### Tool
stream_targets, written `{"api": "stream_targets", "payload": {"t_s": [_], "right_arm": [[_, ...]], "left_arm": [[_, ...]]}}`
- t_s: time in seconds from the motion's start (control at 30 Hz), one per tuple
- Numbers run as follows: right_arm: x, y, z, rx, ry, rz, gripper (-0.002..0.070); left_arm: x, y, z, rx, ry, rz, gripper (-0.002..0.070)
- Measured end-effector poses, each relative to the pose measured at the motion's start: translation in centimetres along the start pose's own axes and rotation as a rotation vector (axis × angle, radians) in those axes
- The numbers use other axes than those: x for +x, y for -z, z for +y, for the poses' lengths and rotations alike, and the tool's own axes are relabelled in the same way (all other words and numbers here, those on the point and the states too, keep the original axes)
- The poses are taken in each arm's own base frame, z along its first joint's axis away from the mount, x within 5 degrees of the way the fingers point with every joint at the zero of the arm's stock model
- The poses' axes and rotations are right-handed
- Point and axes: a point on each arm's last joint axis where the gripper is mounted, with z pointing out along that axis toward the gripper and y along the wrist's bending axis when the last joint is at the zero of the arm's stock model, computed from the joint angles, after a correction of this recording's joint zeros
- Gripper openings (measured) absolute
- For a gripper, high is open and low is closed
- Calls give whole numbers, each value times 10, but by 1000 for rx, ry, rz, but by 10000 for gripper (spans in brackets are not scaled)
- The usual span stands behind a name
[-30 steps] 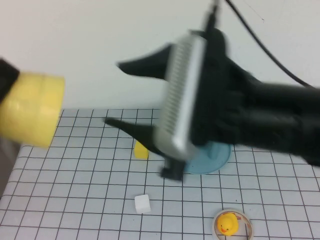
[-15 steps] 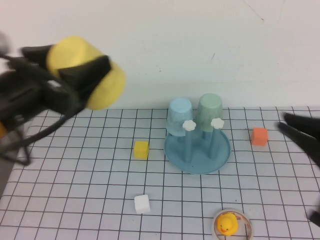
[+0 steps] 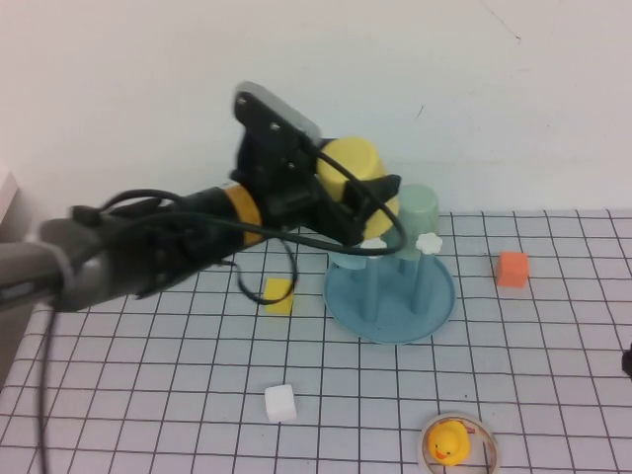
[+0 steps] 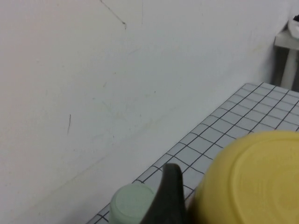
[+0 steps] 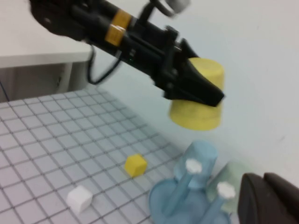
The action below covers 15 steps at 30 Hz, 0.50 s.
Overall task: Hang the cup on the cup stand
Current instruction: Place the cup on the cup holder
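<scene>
left pincer (image 3: 370, 202): reaching in from 9 o'clock and pinching the yellow cup (image 3: 355, 176) across its wall, jaws spread wide around it; the cup is hanging upside down in the air, closed end up.
cup position: hovering over the 11 o'clock side of the cup stand (image 3: 391, 296), just above the light blue cup (image 5: 198, 156), not yet on any peg.
right pincer (image 5: 268, 198): pressed together, holding nothing, sitting off the 3 o'clock edge of the worktop, well apart from the stand.
stand load: the light blue cup and the pale green cup (image 3: 418, 212) are already sitting inverted on the far pegs; two near pegs with white flower knobs (image 3: 429, 240) are standing free.
risk 1: the yellow cup is hanging over an occupied peg; lowering from here would likely be stacking it on the light blue cup or knocking that cup off.
risk 2: the mouth rim could be catching on a flower knob if the cup is coming down off-centre, tipping the light stand.
risk 3: smooth tapered plastic may be slipping in the wide grip on release.
worktop (image 3: 148, 395): white with a dark grid, flat; carrying a yellow block (image 3: 279, 294), a white block (image 3: 280, 402), an orange block (image 3: 512, 269) and a rubber duck (image 3: 449, 441) sitting in a ring at 6 o'clock.
room: a plain white wall is closing off the 12 o'clock side.
</scene>
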Motion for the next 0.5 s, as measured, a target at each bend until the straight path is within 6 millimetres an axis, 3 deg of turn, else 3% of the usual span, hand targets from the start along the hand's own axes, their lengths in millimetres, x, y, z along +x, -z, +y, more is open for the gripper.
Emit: {"api": "stream_targets", "payload": {"t_s": [0.23, 0.5], "right_arm": [[9, -1, 3, -6, -30, 26, -1], [9, -1, 2, -1, -34, 30, -1]], "left_arm": [[38, -54, 8, -29, -37, 84, 569], [70, -75, 19, -53, -29, 140, 569]]}}
